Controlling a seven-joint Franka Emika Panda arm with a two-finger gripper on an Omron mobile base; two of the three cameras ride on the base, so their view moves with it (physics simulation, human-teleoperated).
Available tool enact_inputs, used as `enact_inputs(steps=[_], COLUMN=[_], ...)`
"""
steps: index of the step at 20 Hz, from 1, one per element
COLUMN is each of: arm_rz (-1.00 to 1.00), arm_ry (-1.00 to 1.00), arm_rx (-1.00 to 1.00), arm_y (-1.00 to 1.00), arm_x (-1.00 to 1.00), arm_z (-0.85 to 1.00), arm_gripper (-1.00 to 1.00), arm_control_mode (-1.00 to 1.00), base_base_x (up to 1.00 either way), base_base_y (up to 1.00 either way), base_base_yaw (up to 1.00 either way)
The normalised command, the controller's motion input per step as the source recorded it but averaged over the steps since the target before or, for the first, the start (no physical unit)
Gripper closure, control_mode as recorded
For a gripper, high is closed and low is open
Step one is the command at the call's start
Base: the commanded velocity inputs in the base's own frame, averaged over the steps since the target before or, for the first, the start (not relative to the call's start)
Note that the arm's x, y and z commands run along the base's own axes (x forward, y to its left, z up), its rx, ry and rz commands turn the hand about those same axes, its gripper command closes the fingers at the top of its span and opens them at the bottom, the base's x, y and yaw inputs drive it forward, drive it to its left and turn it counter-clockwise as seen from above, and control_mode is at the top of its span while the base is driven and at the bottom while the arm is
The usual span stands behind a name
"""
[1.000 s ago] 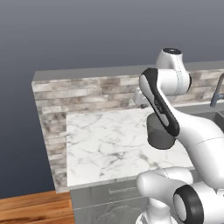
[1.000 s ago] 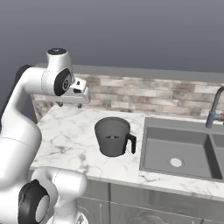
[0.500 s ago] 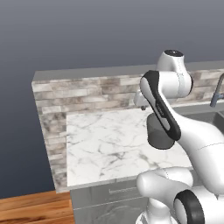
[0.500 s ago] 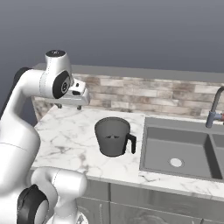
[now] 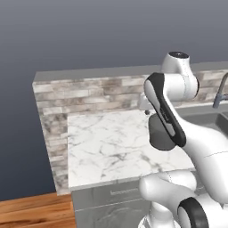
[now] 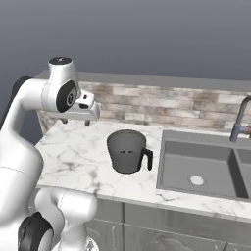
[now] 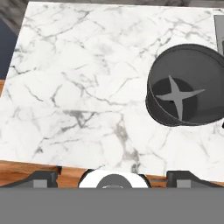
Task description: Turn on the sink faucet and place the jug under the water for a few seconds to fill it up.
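Left base view
- Jug (image 5: 161, 133): dark gray, upright on the white marble counter (image 5: 107, 142), mostly hidden behind the arm's dark-edged link; only its left flank shows.
- Sink faucet (image 5: 219, 93): gooseneck at the far right edge, in front of the brick backsplash (image 5: 89, 95).

Right base view
- Gripper (image 6: 74, 120): hangs above the far left part of the counter, well forward of the backsplash — two small dark tips point down, set wide apart, nothing between them.
- Jug (image 6: 127, 151): upright on the marble, black handle turned right toward the sink (image 6: 169, 169); well right of the gripper and a little farther back than it, apart from it.
- Sink: left basin with a round pale drain; the jug stands just left of its rim.
- Sink faucet (image 6: 240, 120): at the far right, behind the basin.

Hand view
- Gripper (image 7: 112, 176): fingertips at the bottom corners, spread wide, empty.
- Jug (image 7: 186, 85): seen from above at the right — its interior shows a pale cross-shaped mark.
- Counter (image 7: 78, 87): veined marble under the hand.
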Motion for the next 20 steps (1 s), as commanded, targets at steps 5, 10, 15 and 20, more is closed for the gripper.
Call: enact_inputs(steps=[5, 10, 15, 20], arm_rz=[0.0, 0.0, 0.0, 0.0], arm_ry=[0.0, 0.0, 0.0, 0.0], arm_rx=[0.0, 0.0, 0.0, 0.0], arm_y=[0.0, 0.0, 0.0, 0.0], arm_x=[0.0, 0.0, 0.0, 0.0], arm_z=[0.0, 0.0, 0.0, 0.0], arm_gripper=[-1.0, -1.0, -1.0, -1.0], arm_control_mode=[1.0, 1.0, 1.0, 1.0], base_base_x=[-0.49, -0.17, 0.0, 0.0], base_base_y=[-0.1, -0.38, -0.67, -0.92], base_base_yaw=[0.0, 0.0, 0.0, 0.0])
